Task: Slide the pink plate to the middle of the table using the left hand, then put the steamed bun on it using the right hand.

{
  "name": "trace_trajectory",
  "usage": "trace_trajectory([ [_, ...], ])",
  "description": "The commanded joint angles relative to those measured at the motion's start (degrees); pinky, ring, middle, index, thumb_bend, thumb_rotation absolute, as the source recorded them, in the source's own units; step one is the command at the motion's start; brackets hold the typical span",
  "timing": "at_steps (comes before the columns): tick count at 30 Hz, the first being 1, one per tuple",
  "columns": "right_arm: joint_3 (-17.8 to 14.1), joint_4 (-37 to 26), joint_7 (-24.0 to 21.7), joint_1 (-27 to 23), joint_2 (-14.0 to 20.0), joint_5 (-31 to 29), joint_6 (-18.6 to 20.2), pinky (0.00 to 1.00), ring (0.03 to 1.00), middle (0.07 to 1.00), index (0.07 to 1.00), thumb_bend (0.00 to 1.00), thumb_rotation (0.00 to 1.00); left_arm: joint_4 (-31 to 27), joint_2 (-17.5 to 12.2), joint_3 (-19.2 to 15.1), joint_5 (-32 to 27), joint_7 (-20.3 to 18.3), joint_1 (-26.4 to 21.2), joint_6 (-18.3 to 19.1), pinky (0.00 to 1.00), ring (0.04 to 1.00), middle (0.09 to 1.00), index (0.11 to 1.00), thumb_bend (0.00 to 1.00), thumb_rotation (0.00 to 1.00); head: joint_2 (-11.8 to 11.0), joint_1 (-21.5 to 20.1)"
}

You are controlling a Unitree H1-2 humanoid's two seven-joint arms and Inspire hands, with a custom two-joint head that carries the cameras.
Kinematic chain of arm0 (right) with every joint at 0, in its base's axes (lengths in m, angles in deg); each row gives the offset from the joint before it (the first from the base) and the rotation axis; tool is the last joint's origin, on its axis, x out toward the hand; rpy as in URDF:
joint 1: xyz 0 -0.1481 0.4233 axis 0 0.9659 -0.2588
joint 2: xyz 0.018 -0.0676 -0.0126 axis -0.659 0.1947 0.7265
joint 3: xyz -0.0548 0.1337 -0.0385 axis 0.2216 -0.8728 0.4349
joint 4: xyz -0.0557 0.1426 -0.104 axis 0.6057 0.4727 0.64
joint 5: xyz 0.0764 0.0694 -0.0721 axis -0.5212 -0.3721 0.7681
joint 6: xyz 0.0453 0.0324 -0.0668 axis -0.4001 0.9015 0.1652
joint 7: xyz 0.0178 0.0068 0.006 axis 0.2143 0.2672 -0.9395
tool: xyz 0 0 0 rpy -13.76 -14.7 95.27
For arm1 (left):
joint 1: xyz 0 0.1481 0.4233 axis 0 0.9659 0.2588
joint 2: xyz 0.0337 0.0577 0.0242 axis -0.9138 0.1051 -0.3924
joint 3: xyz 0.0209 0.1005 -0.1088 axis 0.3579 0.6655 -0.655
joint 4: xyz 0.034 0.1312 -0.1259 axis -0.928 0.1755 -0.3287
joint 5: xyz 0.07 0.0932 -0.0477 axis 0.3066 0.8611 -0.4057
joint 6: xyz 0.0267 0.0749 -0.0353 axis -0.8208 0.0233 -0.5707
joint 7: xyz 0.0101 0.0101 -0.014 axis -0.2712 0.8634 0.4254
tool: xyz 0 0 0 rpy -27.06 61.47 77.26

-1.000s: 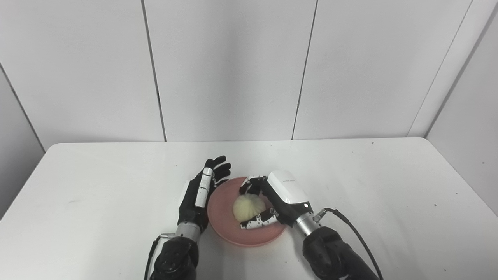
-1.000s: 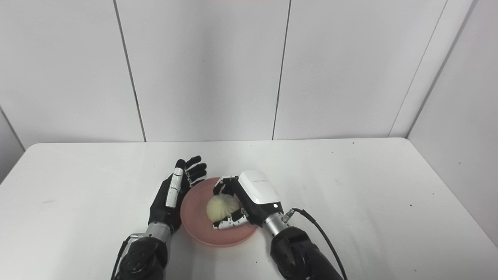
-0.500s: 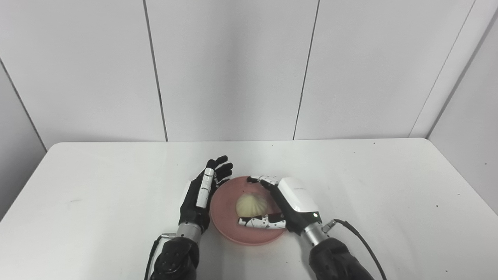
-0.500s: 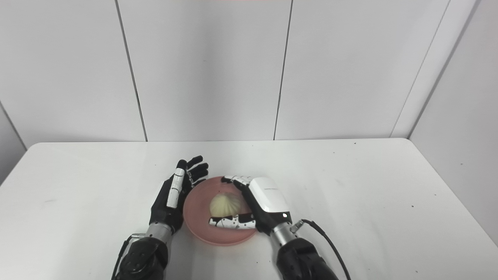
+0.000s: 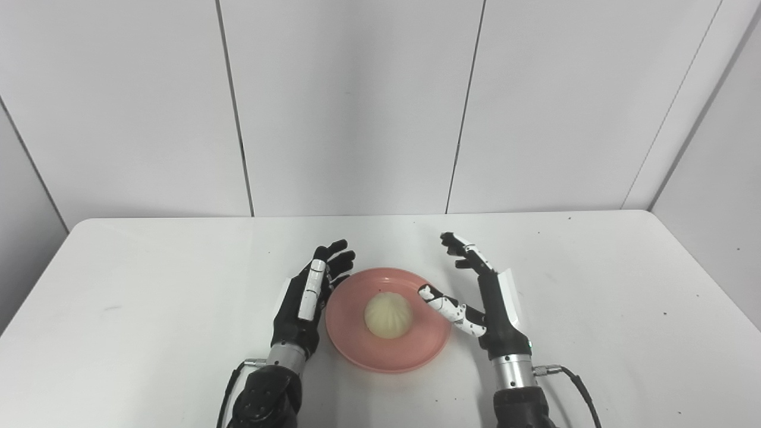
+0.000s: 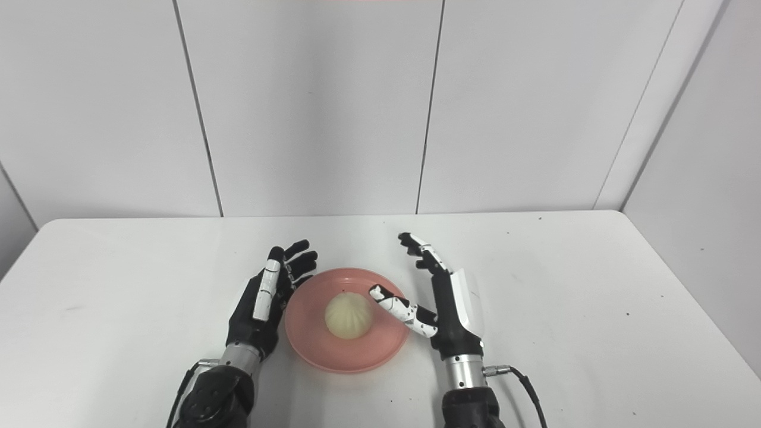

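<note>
- Left eye view: you see the pink plate (image 5: pixel 388 321) lying flat on the white table (image 5: pixel 148 309), near the middle of its width and toward the near edge.
- The steamed bun (image 5: pixel 388 315) sits on the plate, roughly at its centre, with no hand touching it.
- The left hand (image 5: pixel 306 300) stands on edge just beside the left rim of the plate, fingers extended and pointing to the far side; it is released and grasps nothing. You cannot tell whether it touches the rim.
- The right hand (image 5: pixel 484 297) stands just right of the plate, fingers spread and pointing far; it is released and empty. Its thumb reaches left over the right rim of the plate, short of the bun.
- Right eye view: you see the same layout. The bun (image 6: pixel 348 315) rests centred on the plate (image 6: pixel 348 329), between the left hand (image 6: pixel 264 300) and the right hand (image 6: pixel 443 303).
- A cable (image 6: pixel 523 383) leaves the right wrist toward the near edge.
</note>
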Motion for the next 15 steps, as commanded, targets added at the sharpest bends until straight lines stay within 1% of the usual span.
trace_trajectory([
  [1, -1.4, -0.3, 2.0, -1.2, -0.8, -1.6, -4.3, 0.68, 0.760, 0.797, 0.788, 0.61, 0.83, 1.1, -0.3, -0.2, 0.6, 0.7, 0.6, -0.3, 0.80, 0.828, 0.798, 0.776, 0.67, 0.92, 0.1, -0.1],
  [2, -2.1, 0.0, 2.0, -1.1, -1.4, -3.1, -4.7, 0.68, 0.759, 0.799, 0.792, 0.59, 0.85, 1.0, -0.2, -0.2, 0.7, 0.8, 0.7, -0.9, 0.79, 0.825, 0.798, 0.775, 0.67, 0.92, 0.1, -0.1],
  [4, -3.8, 0.1, 0.5, -1.0, -2.9, -8.4, -3.8, 0.69, 0.771, 0.801, 0.796, 0.58, 0.83, 0.6, -0.1, -0.2, 1.3, 1.5, 0.8, -1.7, 0.80, 0.831, 0.802, 0.773, 0.67, 0.91, 0.1, -0.1],
  [5, -4.5, 0.1, -0.8, -0.9, -3.5, -11.7, -3.0, 0.70, 0.784, 0.807, 0.798, 0.58, 0.82, 0.3, -0.1, -0.1, 1.8, 1.9, 1.0, -2.0, 0.81, 0.839, 0.806, 0.773, 0.68, 0.91, 0.2, -0.2],
  [7, -5.9, -0.2, -3.2, -0.8, -4.6, -17.3, -0.4, 0.72, 0.801, 0.816, 0.815, 0.58, 0.83, -0.1, 0.0, 0.0, 2.5, 2.5, 1.1, -2.1, 0.83, 0.847, 0.809, 0.777, 0.68, 0.92, 0.3, -0.2],
  [9, -7.2, -0.1, -4.8, -0.8, -5.4, -21.3, 1.7, 0.75, 0.814, 0.827, 0.840, 0.57, 0.86, -0.6, -0.1, 0.1, 3.1, 2.9, 1.2, -2.0, 0.84, 0.856, 0.816, 0.785, 0.69, 0.93, 0.4, -0.2],
  [10, -7.7, 0.0, -5.5, -0.8, -5.7, -23.1, 2.5, 0.76, 0.812, 0.834, 0.862, 0.54, 0.89, -0.9, -0.1, 0.2, 3.4, 3.0, 1.3, -1.9, 0.85, 0.863, 0.823, 0.790, 0.70, 0.93, 0.4, -0.3],
  [12, -8.5, 0.2, -6.5, -0.8, -6.1, -25.0, 4.8, 0.76, 0.810, 0.838, 0.870, 0.55, 0.92, -1.2, -0.1, 0.3, 3.6, 3.3, 1.4, -1.8, 0.85, 0.864, 0.824, 0.789, 0.69, 0.94, 0.4, -0.3],
  [15, -8.9, -0.1, -7.4, -0.7, -6.5, -25.5, 7.4, 0.76, 0.817, 0.848, 0.878, 0.61, 0.95, -0.9, -0.1, 0.2, 3.9, 3.3, 1.3, -2.0, 0.86, 0.866, 0.825, 0.787, 0.70, 0.94, 0.4, -0.5],
])
